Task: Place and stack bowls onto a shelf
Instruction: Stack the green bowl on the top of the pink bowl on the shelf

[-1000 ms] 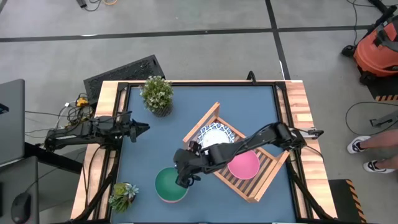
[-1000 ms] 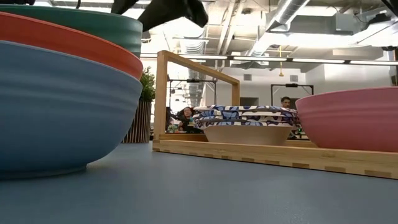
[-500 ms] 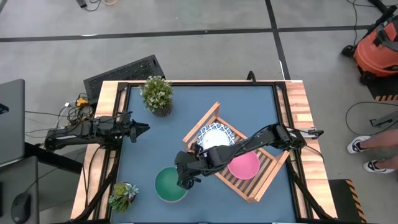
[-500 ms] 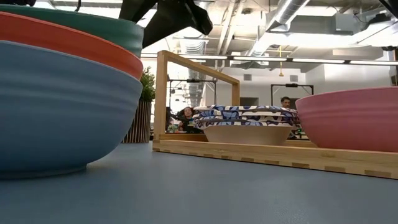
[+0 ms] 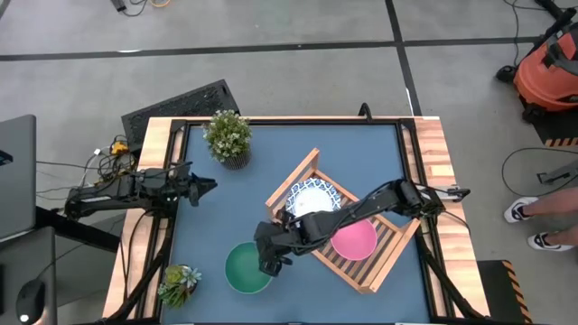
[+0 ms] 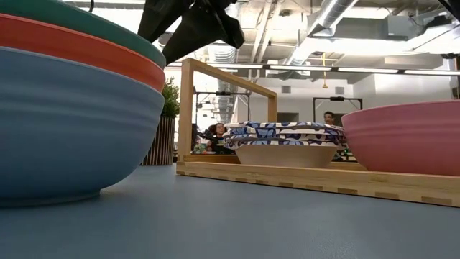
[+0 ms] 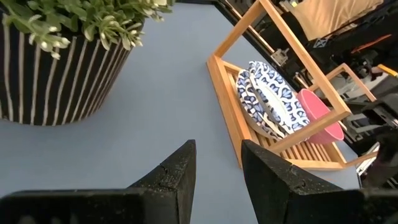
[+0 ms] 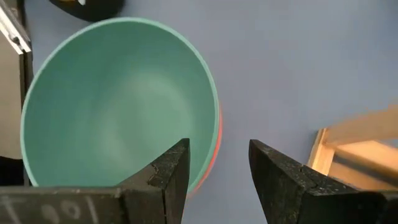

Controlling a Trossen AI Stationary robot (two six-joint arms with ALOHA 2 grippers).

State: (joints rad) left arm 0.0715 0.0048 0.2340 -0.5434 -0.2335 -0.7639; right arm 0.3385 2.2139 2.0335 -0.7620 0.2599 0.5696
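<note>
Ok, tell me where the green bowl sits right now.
In the high view the green bowl sits on the table's near-left part, topping a red and a blue bowl, just off the shelf's corner, with the right tool open over its rim.

You've got high view straight down over the whole table; low view sits at tabletop, hugging the stacked bowls (image 6: 72,108); both catch the shelf (image 5: 372,267).

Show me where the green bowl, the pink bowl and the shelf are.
green bowl (image 5: 246,267): high view, inside bottom.
pink bowl (image 5: 356,239): high view, inside centre.
shelf (image 5: 383,269): high view, wooden side rail.
</note>
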